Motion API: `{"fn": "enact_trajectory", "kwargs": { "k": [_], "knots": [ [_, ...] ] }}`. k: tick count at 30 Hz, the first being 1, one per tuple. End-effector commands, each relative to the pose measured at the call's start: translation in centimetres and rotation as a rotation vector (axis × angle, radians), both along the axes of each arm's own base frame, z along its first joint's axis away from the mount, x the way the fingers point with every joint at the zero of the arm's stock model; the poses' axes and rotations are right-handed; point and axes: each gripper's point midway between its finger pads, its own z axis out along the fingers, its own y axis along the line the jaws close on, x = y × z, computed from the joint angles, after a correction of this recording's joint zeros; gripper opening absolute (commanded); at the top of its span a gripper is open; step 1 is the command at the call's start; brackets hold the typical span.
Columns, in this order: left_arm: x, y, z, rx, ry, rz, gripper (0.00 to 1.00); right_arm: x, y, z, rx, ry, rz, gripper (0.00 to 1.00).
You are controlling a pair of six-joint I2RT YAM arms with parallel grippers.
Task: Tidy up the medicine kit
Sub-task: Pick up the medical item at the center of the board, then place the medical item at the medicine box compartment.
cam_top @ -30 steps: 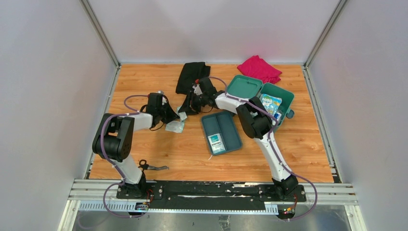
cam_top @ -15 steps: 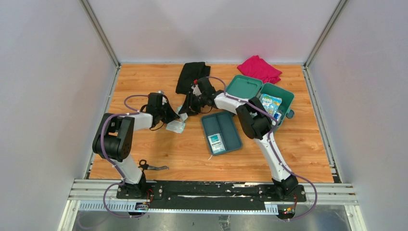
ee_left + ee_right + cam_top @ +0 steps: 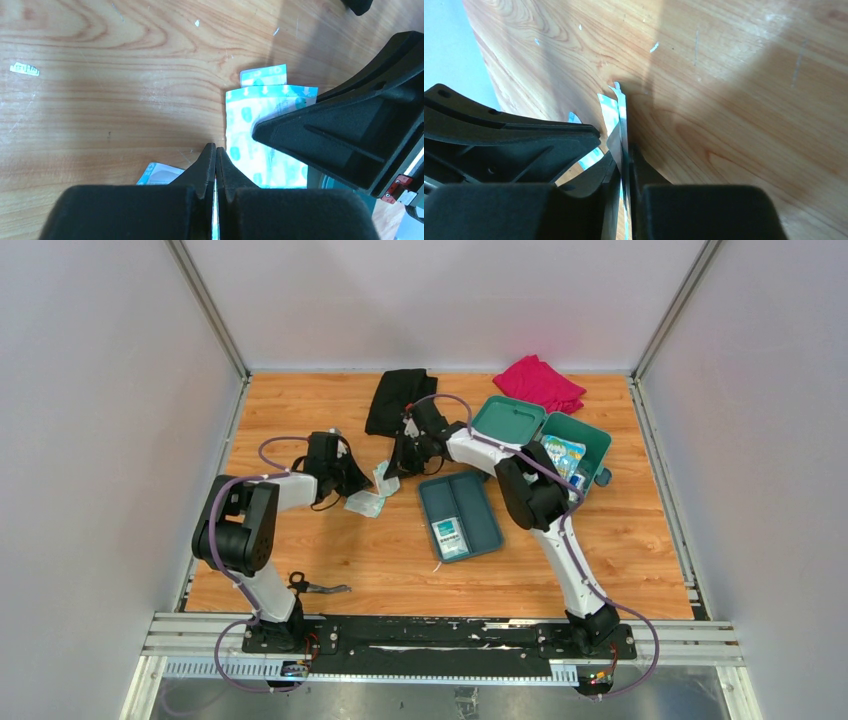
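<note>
Sadly illegible — teal-printed sachet (image 3: pixel 616 140) pinched in the right gripper (image 3: pixel 624 154).

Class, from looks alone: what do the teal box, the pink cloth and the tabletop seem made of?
Teal-green rounded box: probably moulded plastic; smooth, even colour, soft sheen. Crumpled pink cloth: fabric; matte, with soft folds. Orange-brown tabletop: wood or wood-look laminate; grain lines show, and the wrist views show pale scratches.
</note>
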Motion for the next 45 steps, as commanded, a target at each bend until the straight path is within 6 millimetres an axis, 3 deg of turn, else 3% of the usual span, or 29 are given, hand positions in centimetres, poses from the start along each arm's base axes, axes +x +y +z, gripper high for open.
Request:
{"fn": "enact_trajectory", "kwargs": {
  "k": [1, 6, 11, 16, 19, 26, 32, 39, 45],
  "knots": [
    [-2.6, 0.9, -1.3, 0.058, 0.108, -0.015, 0.00, -0.5, -0.8, 0.3, -0.067, -0.025, 0.005, 0.13],
    [-2.1, 0.8, 2.9, 0.048, 0.039, -0.016, 0.01, -0.2, -0.6, 1.9, -0.039, -0.063, 0.019, 0.06],
    [-2.4, 1.2, 8.0, 0.051, -0.047, -0.008, 0.07, -0.2, -1.1, 6.2, -0.002, -0.149, 0.028, 0.04],
    [-4.0, 1.8, 12.1, 0.063, -0.119, -0.009, 0.13, -1.4, -2.9, 9.5, -0.004, -0.219, 0.027, 0.03],
    [-5.5, 2.3, 13.3, 0.088, -0.126, -0.025, 0.18, -2.6, -5.2, 9.7, -0.064, -0.245, 0.020, 0.03],
    [-8.6, 4.7, 16.2, 0.210, -0.172, -0.039, 0.38, -5.2, -10.7, 7.9, -0.229, -0.263, -0.001, 0.02],
    [-9.9, 6.9, 16.9, 0.330, -0.189, -0.021, 0.55, -5.9, -12.4, 5.7, -0.306, -0.240, -0.012, 0.02],
    [-10.6, 9.5, 16.0, 0.462, -0.169, 0.027, 0.58, -5.9, -13.5, 3.8, -0.376, -0.212, -0.031, 0.01],
    [-11.0, 9.8, 15.0, 0.474, -0.159, 0.032, 0.57, -6.0, -13.8, 2.6, -0.405, -0.190, -0.027, 0.02]
  ]
}}
